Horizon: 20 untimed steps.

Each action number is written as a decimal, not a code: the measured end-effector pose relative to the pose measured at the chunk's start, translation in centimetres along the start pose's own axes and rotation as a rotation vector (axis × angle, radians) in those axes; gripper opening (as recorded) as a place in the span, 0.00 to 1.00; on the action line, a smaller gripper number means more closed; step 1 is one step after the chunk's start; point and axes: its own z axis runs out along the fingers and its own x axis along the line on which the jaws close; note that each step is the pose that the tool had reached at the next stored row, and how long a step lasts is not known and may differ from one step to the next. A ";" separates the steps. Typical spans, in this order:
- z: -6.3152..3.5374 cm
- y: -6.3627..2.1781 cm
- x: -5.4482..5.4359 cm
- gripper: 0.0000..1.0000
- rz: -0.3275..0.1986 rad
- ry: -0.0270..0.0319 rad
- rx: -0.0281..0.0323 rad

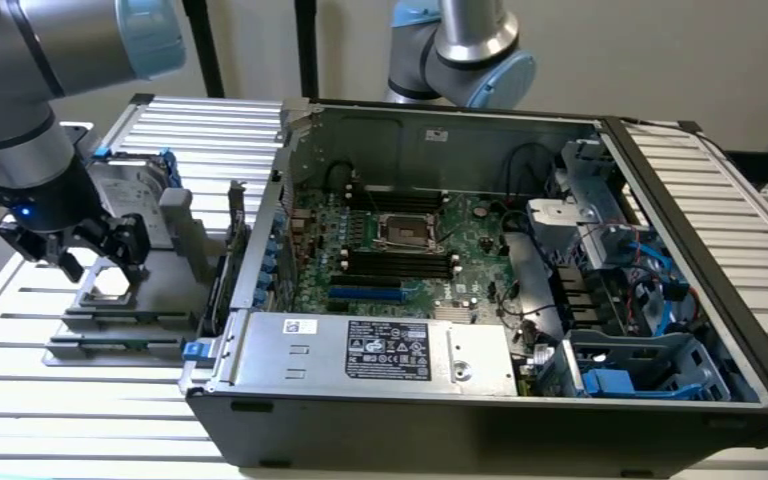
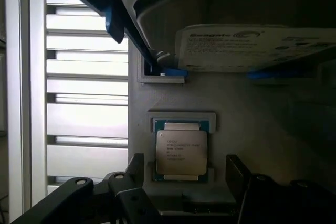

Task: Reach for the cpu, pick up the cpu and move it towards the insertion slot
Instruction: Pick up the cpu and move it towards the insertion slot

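My black two-finger gripper [image 2: 186, 167] hangs with fingers spread wide over the grey plastic fixture [image 2: 252, 124]; the small square silvery-topped cpu [image 2: 181, 150] lies flat in that fixture's recess, below and between my fingertips.

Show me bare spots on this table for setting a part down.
Bare slats lie in front of the grey fixture and computer case, and along the case's side at the exterior view's right. Crowded: the fixture, under the tool.
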 end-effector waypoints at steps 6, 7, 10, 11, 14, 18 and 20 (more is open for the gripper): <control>0.32 0.00 0.0 0.73 0.000 -0.0021 0.0001; 0.36 0.00 0.0 0.73 0.000 -0.0021 0.0001; 0.51 0.00 0.0 0.73 0.000 -0.0022 0.0001; 0.58 0.00 0.0 0.73 0.000 -0.0022 0.0000; 0.74 0.01 0.0 0.73 0.000 -0.0022 0.0001; 0.87 0.13 0.0 0.73 0.000 -0.0020 0.0001; 0.93 0.18 0.0 0.73 0.001 -0.0020 0.0000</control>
